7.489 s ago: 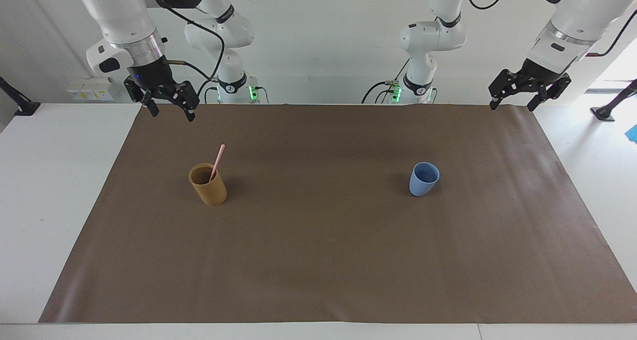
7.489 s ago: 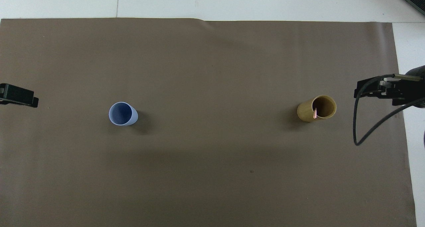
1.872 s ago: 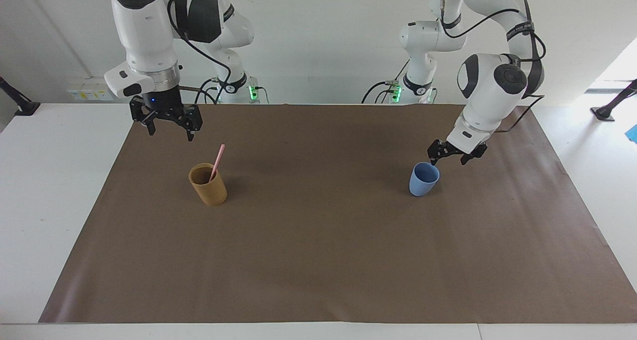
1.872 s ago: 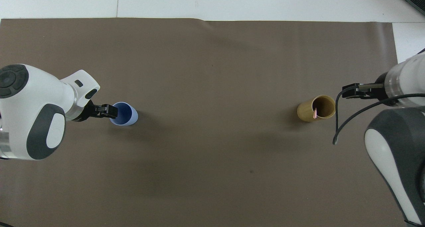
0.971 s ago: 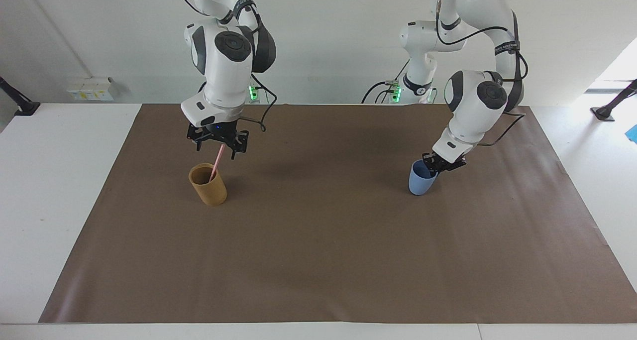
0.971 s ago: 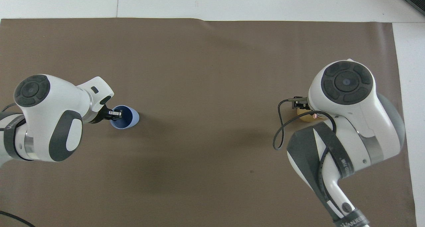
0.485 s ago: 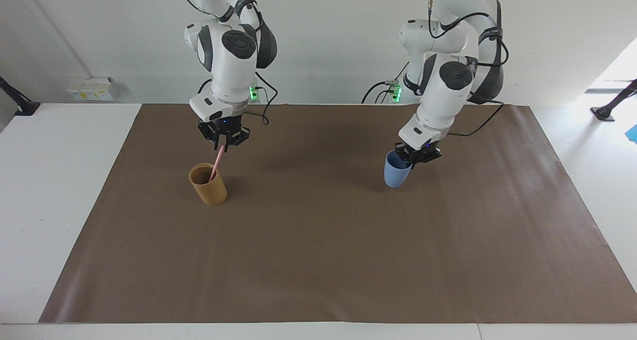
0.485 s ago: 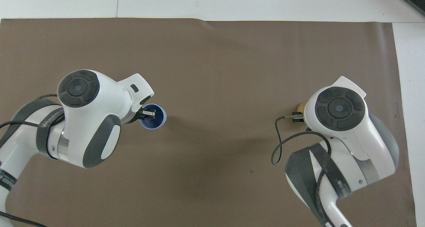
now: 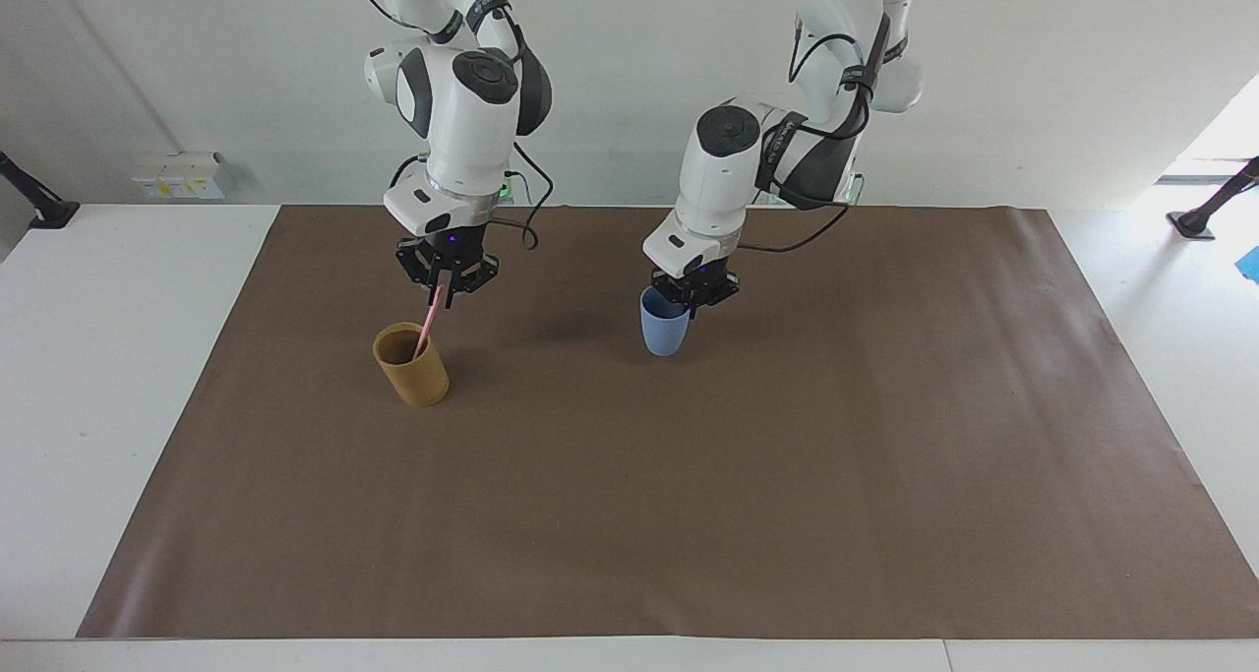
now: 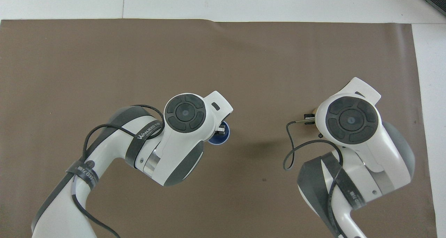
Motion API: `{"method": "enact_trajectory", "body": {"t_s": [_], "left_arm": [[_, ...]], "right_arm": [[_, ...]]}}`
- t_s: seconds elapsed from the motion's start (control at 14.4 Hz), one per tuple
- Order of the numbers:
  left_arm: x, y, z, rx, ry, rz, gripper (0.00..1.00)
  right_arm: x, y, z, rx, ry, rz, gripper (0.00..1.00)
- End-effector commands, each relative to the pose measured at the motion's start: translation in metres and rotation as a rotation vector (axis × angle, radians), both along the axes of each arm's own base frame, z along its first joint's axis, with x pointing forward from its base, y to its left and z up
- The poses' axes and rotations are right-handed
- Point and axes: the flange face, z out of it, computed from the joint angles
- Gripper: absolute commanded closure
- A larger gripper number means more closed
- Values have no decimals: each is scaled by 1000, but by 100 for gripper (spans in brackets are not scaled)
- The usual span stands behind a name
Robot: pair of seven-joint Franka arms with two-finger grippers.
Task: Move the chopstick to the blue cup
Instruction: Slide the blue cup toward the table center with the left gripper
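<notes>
A pale-pink chopstick (image 9: 430,320) leans in a tan-brown cup (image 9: 411,367) toward the right arm's end of the table. My right gripper (image 9: 442,286) is over that cup, part open around the chopstick's top end. The blue cup (image 9: 664,333) is near the middle of the mat, with my left gripper (image 9: 689,300) shut on its rim. I cannot tell whether its base touches the mat. In the overhead view the left arm's wrist covers most of the blue cup (image 10: 223,137). There the right arm hides the chopstick and leaves only a sliver of the tan-brown cup (image 10: 314,111).
A brown mat (image 9: 689,515) covers most of the white table (image 9: 118,377). A black cable (image 10: 291,154) loops off the right arm's wrist above the mat. Nothing else stands on the mat.
The left gripper has carried the blue cup from the left arm's end to the middle of the mat. The right gripper has come down around the chopstick's top.
</notes>
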Motion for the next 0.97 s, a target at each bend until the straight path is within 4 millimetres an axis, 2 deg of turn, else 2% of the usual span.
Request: {"method": "enact_trajectory", "body": {"t_s": [0.0, 0.14, 0.21, 0.28, 0.35, 0.49, 0.62, 0.69, 0.83, 0.9], "left_arm": [[9, -15, -15, 5, -10, -4, 100], [8, -17, -21, 6, -8, -8, 100], [5, -24, -28, -1, -10, -15, 100], [-3, -37, -36, -10, -6, -22, 100], [-3, -39, -41, -12, -8, -19, 100], [-2, -40, -41, -13, -9, -22, 97], [2, -34, -40, -7, -2, -13, 20], [2, -32, -33, -7, -8, -14, 0], [11, -11, -5, 1, -15, 14, 0], [22, 9, 12, -6, -27, 49, 0]], "right_arm": [[-8, -4, -3, -14, -5, 24, 76], [-10, -5, -7, -17, 4, 29, 76], [-10, -6, -5, -13, 5, 26, 80], [-12, -6, -6, -8, 17, 21, 95], [-13, -6, -6, -13, 29, 27, 100], [-14, -9, -6, -25, 52, 21, 100], [-9, -14, 3, -19, 37, 14, 100], [-5, -17, 12, -6, 20, 2, 100], [2, -32, 27, 52, 15, -43, 100], [7, -41, 41, 97, 23, -55, 100]]}}
